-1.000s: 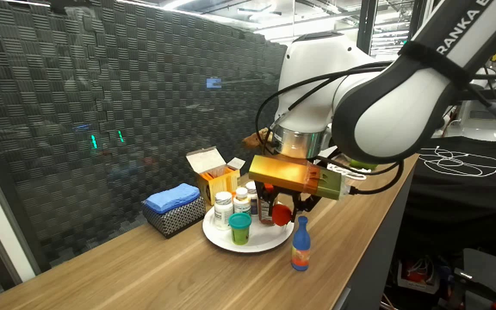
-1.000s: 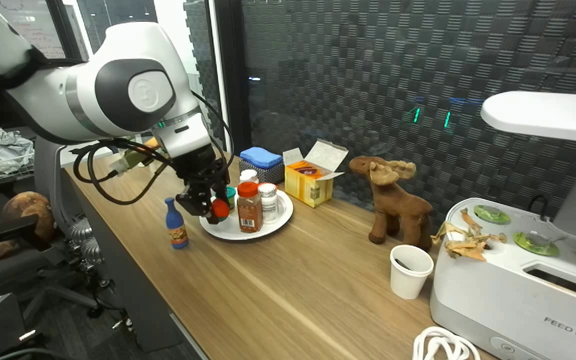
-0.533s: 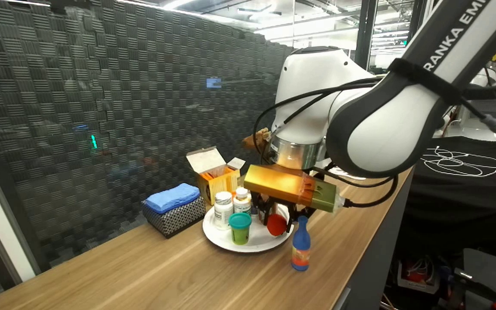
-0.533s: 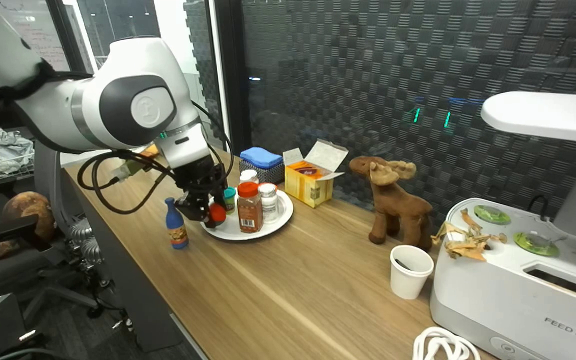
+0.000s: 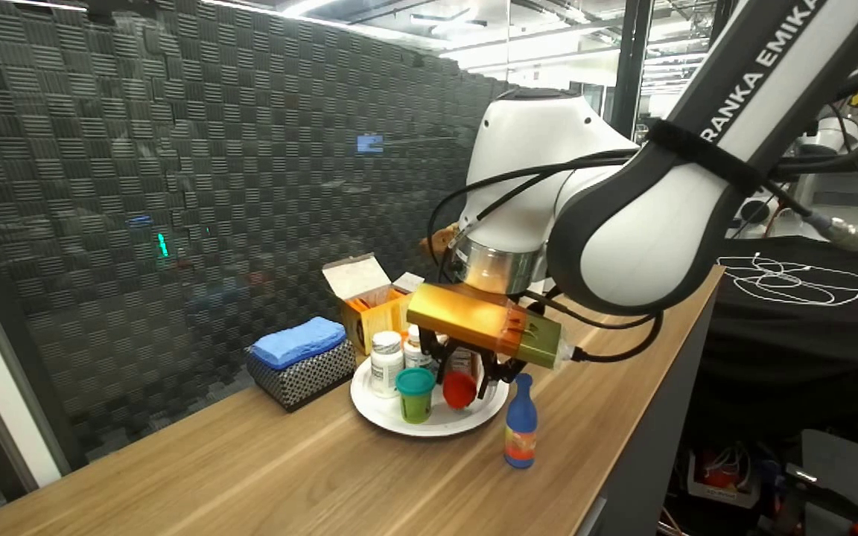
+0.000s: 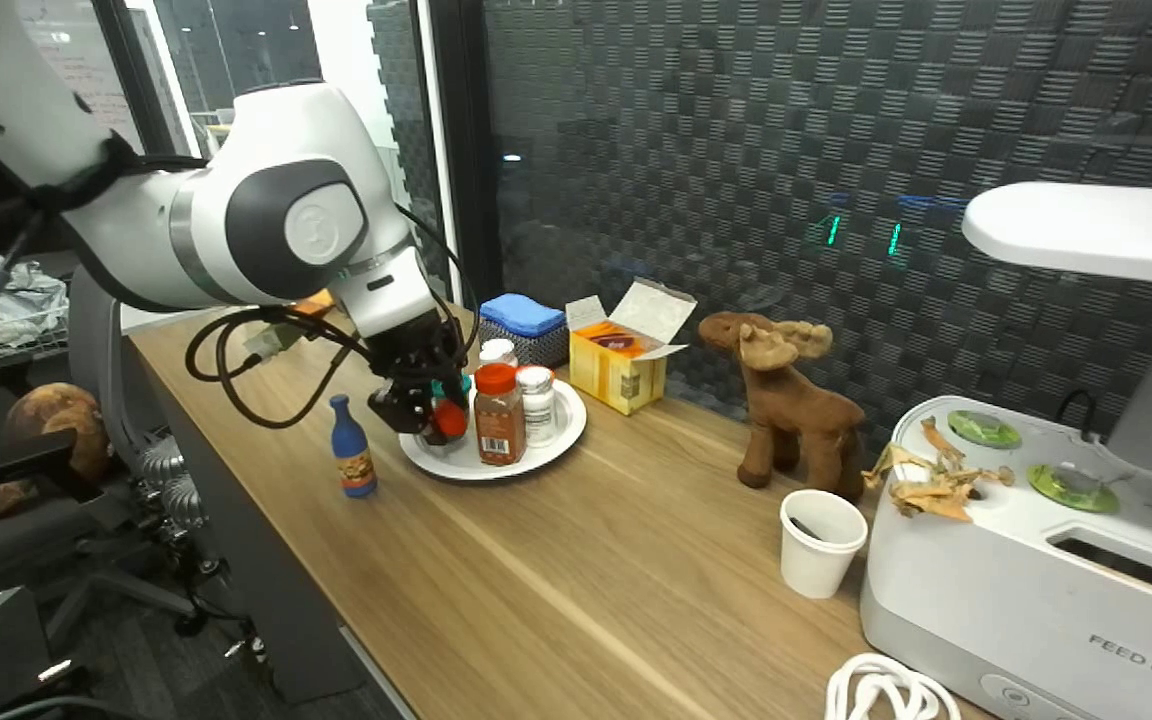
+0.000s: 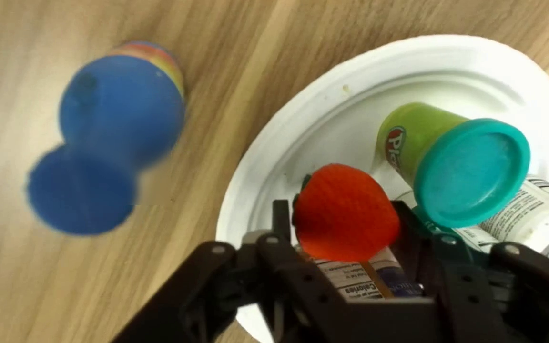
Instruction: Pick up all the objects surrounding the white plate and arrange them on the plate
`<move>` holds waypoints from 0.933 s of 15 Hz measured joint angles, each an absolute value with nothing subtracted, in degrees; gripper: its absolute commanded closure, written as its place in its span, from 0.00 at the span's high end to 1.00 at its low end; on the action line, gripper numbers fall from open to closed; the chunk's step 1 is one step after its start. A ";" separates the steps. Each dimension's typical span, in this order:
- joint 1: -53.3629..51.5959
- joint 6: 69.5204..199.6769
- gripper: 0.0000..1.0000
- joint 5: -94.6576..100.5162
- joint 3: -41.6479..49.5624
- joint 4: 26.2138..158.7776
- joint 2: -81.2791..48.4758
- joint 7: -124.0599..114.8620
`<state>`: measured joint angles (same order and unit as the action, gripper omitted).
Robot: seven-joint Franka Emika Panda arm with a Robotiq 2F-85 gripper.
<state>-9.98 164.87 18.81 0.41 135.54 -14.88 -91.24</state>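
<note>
Toy strawberry (image 5: 459, 390) is now lower & further in over the white plate (image 7: 274, 147), nr the green tub (image 5: 415, 402), & the claw (image 7: 341, 209) stands wider apart — slim gap one side — so prob release, w/ blue btl (image 5: 520, 420), off-plate, left to do.

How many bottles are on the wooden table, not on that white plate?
1 in view: the blue bottle, standing upright on the table beside the white plate. Another could be hidden behind the arm.
</note>
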 measured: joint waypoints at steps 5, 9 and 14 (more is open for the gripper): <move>-9.95 166.40 1.00 19.02 1.18 135.47 -14.86 -91.26; -9.96 167.74 1.00 19.21 2.14 135.51 -14.57 -91.38; -10.24 168.05 1.00 21.49 3.88 135.96 -11.83 -92.98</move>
